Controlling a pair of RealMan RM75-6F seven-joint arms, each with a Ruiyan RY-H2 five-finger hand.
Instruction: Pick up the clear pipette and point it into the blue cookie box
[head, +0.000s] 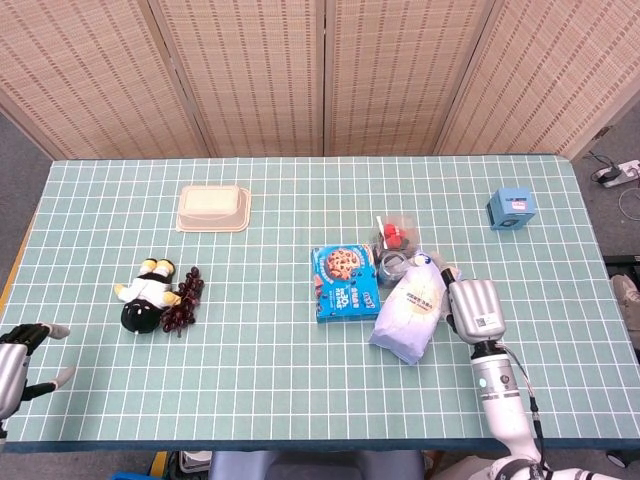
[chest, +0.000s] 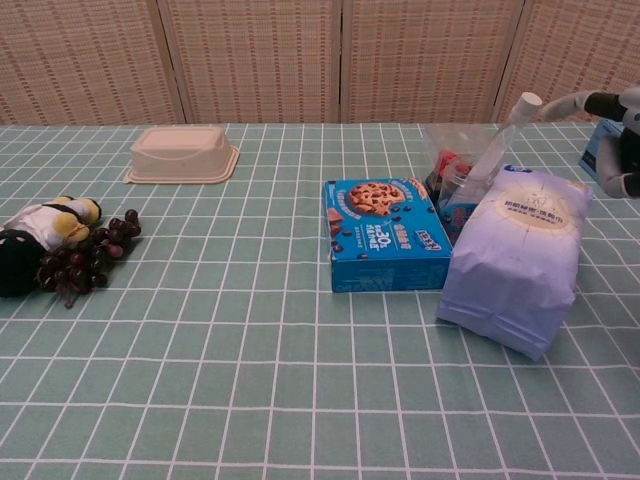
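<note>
The blue cookie box (head: 345, 282) lies flat at mid-table, its printed lid up (chest: 385, 233). Just right of it the clear pipette (chest: 497, 140) leans up out of a clear cup (chest: 455, 165), bulb end high; in the head view the pipette (head: 380, 226) is a thin pale stick. My right hand (head: 470, 306) hovers at the right side of the white bag, holding nothing. In the chest view, my right hand (chest: 610, 120) reaches in from the right edge with a fingertip close to the pipette's top. My left hand (head: 18, 350) is at the table's front left corner, fingers apart.
A white bag (head: 415, 305) lies between the cookie box and my right hand, in front of the cup. A beige lidded container (head: 213, 207) sits at the back left, a penguin plush (head: 148, 292) with dark grapes (head: 184, 287) at the left, a small blue box (head: 511, 209) far right.
</note>
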